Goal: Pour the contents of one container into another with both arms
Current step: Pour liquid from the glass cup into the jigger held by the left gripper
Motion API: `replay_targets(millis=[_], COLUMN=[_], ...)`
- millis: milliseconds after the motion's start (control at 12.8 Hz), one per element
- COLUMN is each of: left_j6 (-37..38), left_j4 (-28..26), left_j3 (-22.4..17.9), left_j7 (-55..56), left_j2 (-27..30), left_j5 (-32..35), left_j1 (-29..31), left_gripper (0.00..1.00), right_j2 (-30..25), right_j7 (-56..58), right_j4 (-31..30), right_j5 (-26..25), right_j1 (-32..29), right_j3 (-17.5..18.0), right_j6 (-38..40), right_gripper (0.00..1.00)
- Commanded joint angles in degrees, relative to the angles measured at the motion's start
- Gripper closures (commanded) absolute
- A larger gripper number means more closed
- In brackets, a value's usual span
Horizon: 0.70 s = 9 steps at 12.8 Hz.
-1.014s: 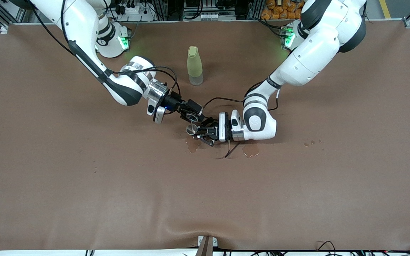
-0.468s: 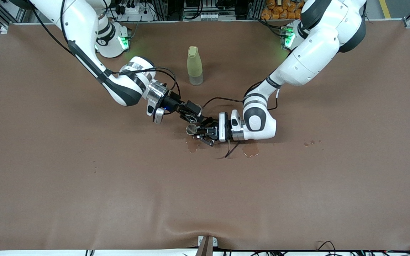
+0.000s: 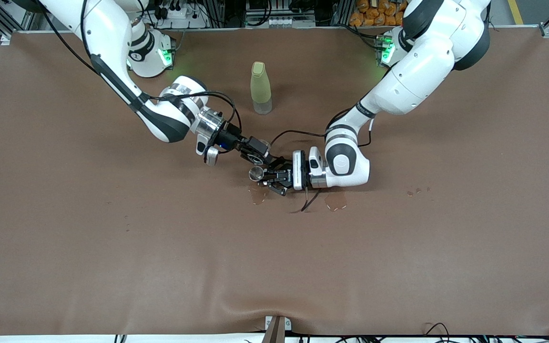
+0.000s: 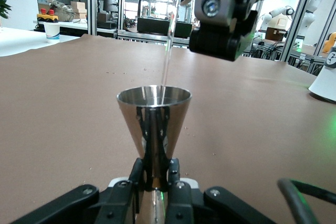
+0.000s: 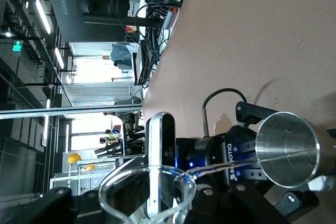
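A steel jigger (image 3: pixel 256 173) (image 4: pixel 154 114) stands upright just above the table's middle, and my left gripper (image 3: pixel 268 178) (image 4: pixel 154 183) is shut on its narrow waist. Over it, my right gripper (image 3: pixel 257 153) (image 5: pixel 152 209) is shut on a small clear glass beaker (image 5: pixel 122 186), tilted spout-down. A thin stream of water (image 4: pixel 167 51) runs from the beaker into the jigger's cup (image 5: pixel 289 148). In the left wrist view the right gripper's black body (image 4: pixel 220 17) hangs above the jigger.
A pale green bottle (image 3: pixel 260 88) stands upright farther from the front camera than the grippers, between the two arm bases. Wet patches (image 3: pixel 258 196) (image 3: pixel 335 202) lie on the brown table cover (image 3: pixel 112 247) just under and beside the left hand.
The right wrist has shifted very slightly while holding the beaker tilted. The left gripper and jigger have stayed where they were.
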State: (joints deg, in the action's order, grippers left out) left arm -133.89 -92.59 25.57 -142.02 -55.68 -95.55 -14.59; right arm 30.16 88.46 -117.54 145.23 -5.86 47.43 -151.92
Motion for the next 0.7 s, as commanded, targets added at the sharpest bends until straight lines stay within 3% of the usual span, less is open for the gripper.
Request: replay_targets(millis=[0,624], left_j6=[0.5,0.5], left_j4=[-1.5,-1.5], left_j3=[0.3,0.3], left_j7=[-1.0,-1.0], left_j2=[1.3,1.3], left_j5=[-1.9,-1.9], left_j1=[0.4,0.4], left_gripper=[1.00,1.00], right_j2=[-0.5,1.0], right_j7=[-2.2,-3.0], right_j4=[0.6,1.6], right_j5=[3.6,3.6], right_j1=[0.3,0.2], right_j3=[-0.2,-0.2], right_j6=[-1.4,-1.3], right_gripper=[1.00,1.00])
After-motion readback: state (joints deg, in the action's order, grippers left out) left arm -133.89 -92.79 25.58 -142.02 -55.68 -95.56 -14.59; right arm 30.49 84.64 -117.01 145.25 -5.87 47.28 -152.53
